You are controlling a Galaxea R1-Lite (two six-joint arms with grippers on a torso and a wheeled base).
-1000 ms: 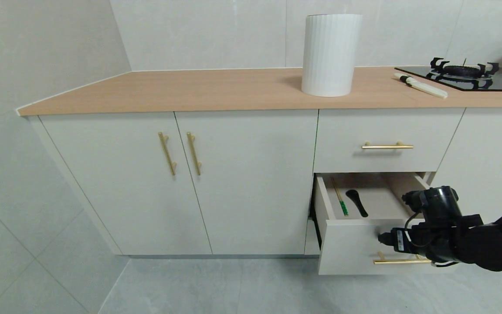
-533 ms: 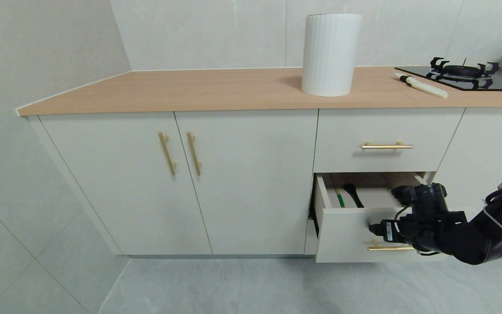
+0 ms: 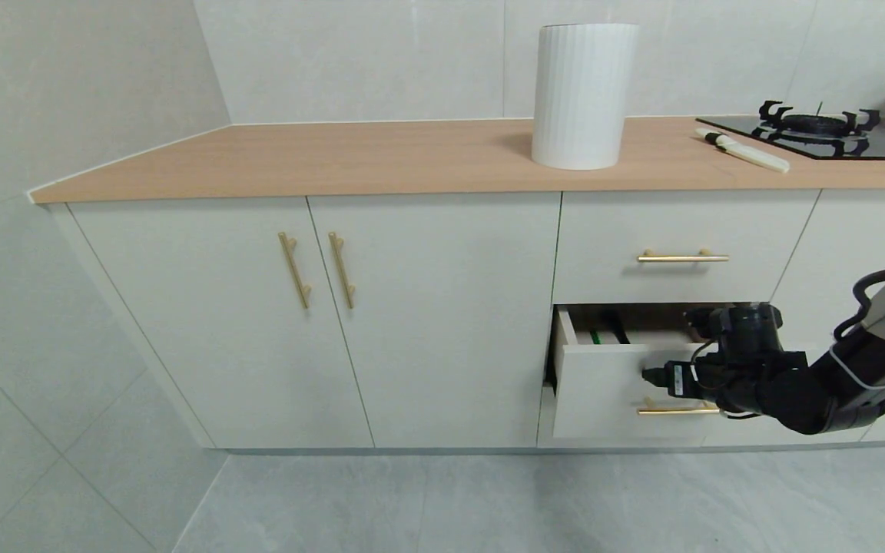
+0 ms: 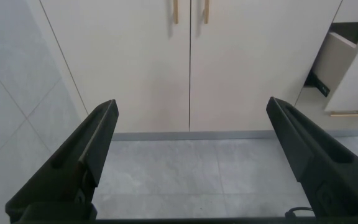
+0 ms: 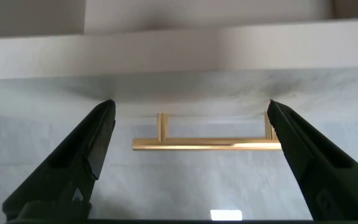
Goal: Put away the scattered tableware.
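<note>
The right gripper [image 3: 657, 376] is spread wide open and holds nothing. It sits right at the front of the pale grey lower drawer [image 3: 604, 392], level with the space just above that drawer's slim brass bar handle [image 5: 207, 145]. In the right wrist view the handle lies across the gap between the two black fingers [image 5: 92, 149]; whether they touch the drawer front cannot be told.

The drawer is open only a little. In the narrow gap at its top, a short green strip [image 3: 602, 336] and a dark shape beside it show, too little to identify.

The left gripper [image 4: 191, 104] is also wide open and empty. It hangs low over the grey tiled floor [image 4: 185, 174], well to the left of the drawer, facing the pale double cabinet doors [image 3: 319, 307].

Directly above the lower drawer is a shut upper drawer with a matching brass handle [image 3: 682, 258]. Over that runs the light wooden countertop [image 3: 335, 157]. A tall white ribbed cylinder [image 3: 582, 96] stands on it above the drawer's left end. A long cream-coloured utensil with a dark end [image 3: 742, 151] lies above and right of the drawer, beside the black gas hob [image 3: 826, 137].
</note>
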